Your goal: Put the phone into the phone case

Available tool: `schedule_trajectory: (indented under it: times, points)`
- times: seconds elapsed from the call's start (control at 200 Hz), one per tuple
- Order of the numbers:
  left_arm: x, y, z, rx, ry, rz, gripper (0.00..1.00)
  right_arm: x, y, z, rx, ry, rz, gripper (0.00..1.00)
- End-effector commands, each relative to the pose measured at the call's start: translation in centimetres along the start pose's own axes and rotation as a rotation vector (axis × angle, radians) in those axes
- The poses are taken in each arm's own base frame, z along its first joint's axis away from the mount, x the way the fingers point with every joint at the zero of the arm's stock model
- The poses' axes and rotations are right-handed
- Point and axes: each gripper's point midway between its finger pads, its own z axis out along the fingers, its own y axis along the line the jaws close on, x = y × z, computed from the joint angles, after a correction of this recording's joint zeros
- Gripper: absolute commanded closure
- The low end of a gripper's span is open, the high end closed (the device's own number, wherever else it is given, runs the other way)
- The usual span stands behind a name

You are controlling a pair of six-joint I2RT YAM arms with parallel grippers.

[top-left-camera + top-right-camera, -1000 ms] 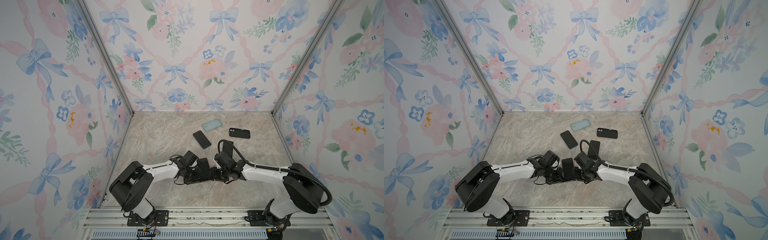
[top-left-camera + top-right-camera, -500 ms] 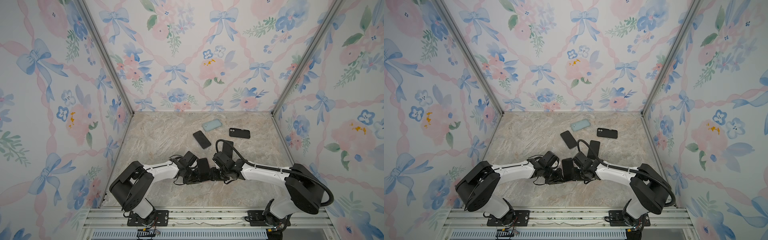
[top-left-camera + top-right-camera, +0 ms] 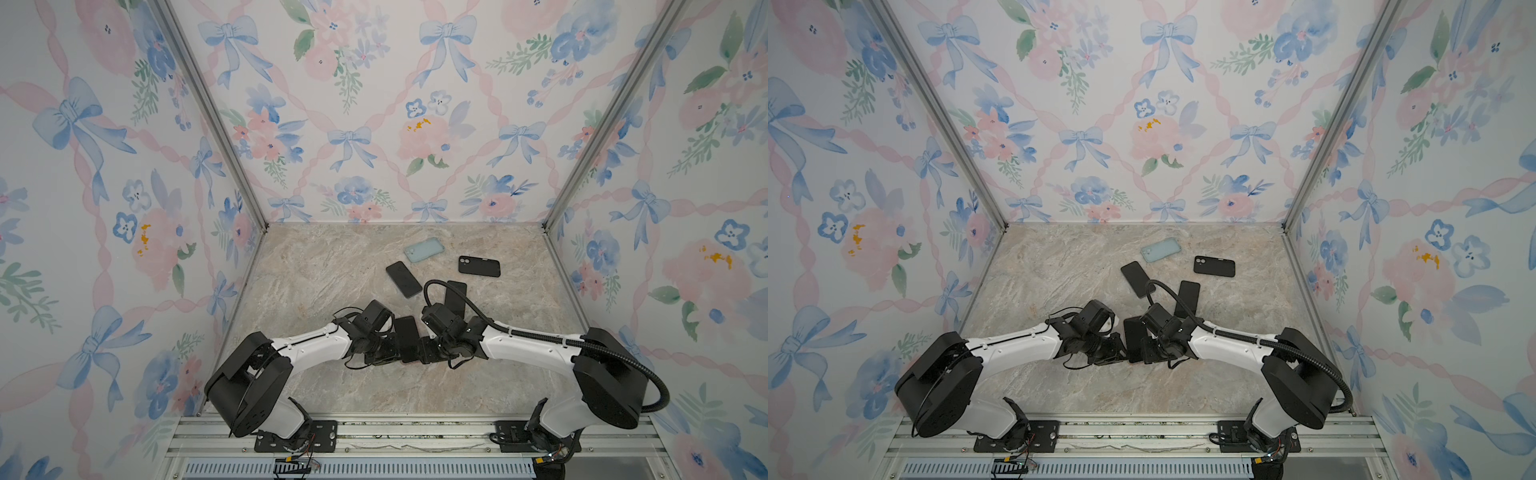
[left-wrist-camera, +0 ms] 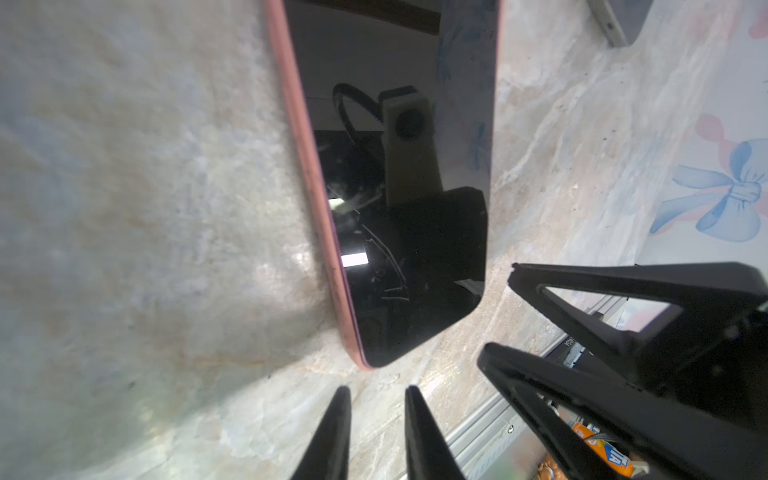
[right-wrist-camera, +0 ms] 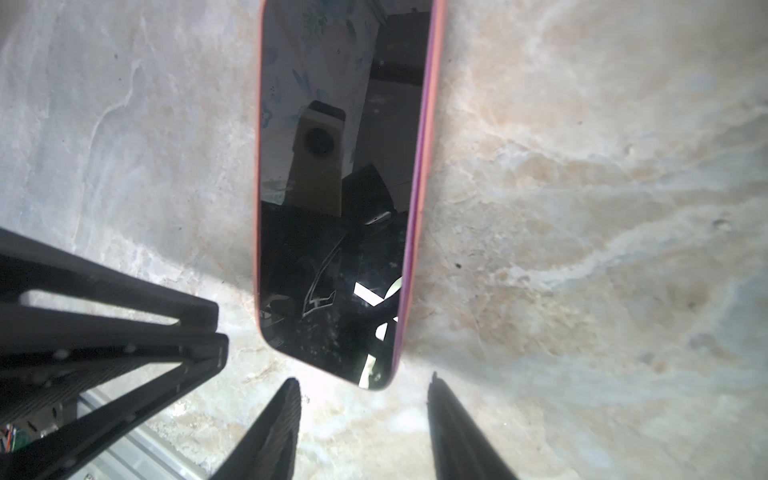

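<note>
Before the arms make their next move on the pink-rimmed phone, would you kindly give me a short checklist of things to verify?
1. The pink-rimmed phone lies flat, screen up, on the table: ok.
2. The left gripper is empty, fingers slightly apart, tips short of the phone: ok.
3. The right gripper is open and empty, just off the phone's end: ok.
4. The grippers are clear of each other: ok, though close side by side.
5. The pink rim is seated all round the phone: cannot tell; the far end is outside both wrist views.
6. The light blue case and black case lie well away at the back: ok.
</note>
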Motion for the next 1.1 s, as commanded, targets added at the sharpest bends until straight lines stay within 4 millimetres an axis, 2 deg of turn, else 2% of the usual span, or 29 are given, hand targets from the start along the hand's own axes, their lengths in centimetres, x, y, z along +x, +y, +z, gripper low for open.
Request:
schedule_trajectory:
  times: [0.0, 0.07, 0.25, 0.435, 0.715, 1.095]
  points:
    - [0.0, -1.4, -0.3, 0.102, -0.017, 0.022, 0.69, -0.6, 0.0, -1.4, -0.005, 0.008, -0.163, 0.49]
    - [-0.1, -1.2, -0.5, 0.115, -0.023, 0.018, 0.68, -0.8, -0.5, -1.7, -0.049, 0.0, -0.122, 0.5]
    - [-0.2, -0.6, -0.2, 0.15, -0.026, 0.002, 0.66, -0.6, 0.5, -1.6, -0.16, -0.002, -0.11, 0.54]
    - [-0.4, -0.1, 0.4, 0.164, -0.01, 0.005, 0.65, -0.6, -0.8, -1.1, -0.234, -0.009, -0.074, 0.6]
    - [-0.3, 1.1, 1.2, 0.151, 0.011, -0.011, 0.66, 0.0, -0.8, 0.5, -0.313, 0.029, -0.001, 0.68]
    - [-0.3, 2.5, 2.1, 0.122, 0.037, -0.037, 0.66, 0.3, -1.7, 1.4, -0.333, 0.044, 0.037, 0.79]
